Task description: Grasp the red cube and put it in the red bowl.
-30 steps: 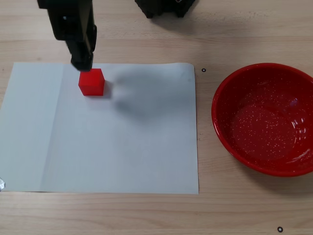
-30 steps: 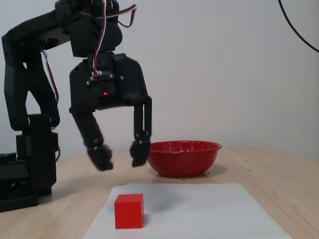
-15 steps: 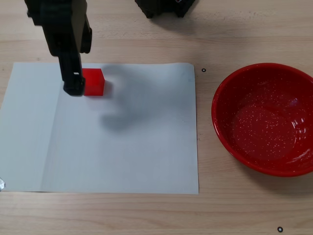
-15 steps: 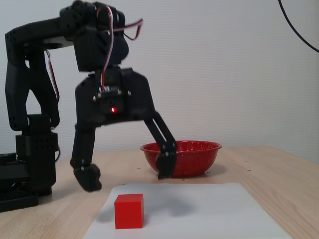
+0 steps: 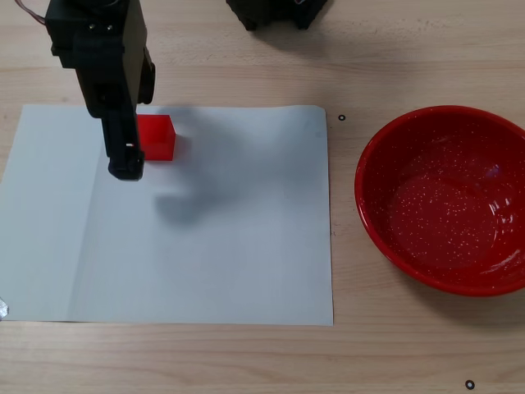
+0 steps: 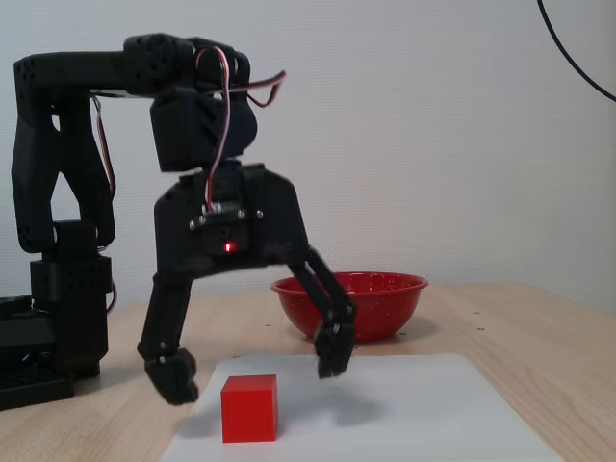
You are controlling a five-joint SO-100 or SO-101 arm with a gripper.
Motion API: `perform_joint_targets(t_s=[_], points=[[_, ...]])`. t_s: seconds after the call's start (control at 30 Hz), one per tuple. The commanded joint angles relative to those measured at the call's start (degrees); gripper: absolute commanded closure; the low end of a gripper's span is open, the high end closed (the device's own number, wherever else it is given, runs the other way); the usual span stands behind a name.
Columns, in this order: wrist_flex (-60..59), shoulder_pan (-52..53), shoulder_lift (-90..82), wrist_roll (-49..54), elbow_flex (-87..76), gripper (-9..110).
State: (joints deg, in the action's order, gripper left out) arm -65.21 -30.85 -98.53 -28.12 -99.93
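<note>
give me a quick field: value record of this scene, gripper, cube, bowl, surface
gripper: gripper open, jaws spread wide, low over the paper, straddling the cube in the side-on fixed view
red cube: red cube resting on the paper, not gripped
red bowl: red bowl empty, on the bare table to the right of the paper in the top-down fixed view
surface: white paper sheet on a light wooden table
task state: cube not yet lifted

A light wooden table (image 5: 394,49) carries a white sheet of paper (image 5: 213,238) across its left and middle, the red bowl (image 5: 447,197) by its right edge, and the arm's black base (image 5: 275,12) at its far edge.
</note>
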Motion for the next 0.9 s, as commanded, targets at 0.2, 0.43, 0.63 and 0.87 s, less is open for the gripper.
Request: perform_joint_targets(t_s=[0.2,0.43,0.63,0.87], points=[[3.43,1.76,-0.62,-0.44,0.79,53],[5.10,2.37,0.44,-0.09,0.09,55],[5.54,2.72,1.85,0.18,0.44,57],[6.50,2.37,2.37,0.00,0.53,59]])
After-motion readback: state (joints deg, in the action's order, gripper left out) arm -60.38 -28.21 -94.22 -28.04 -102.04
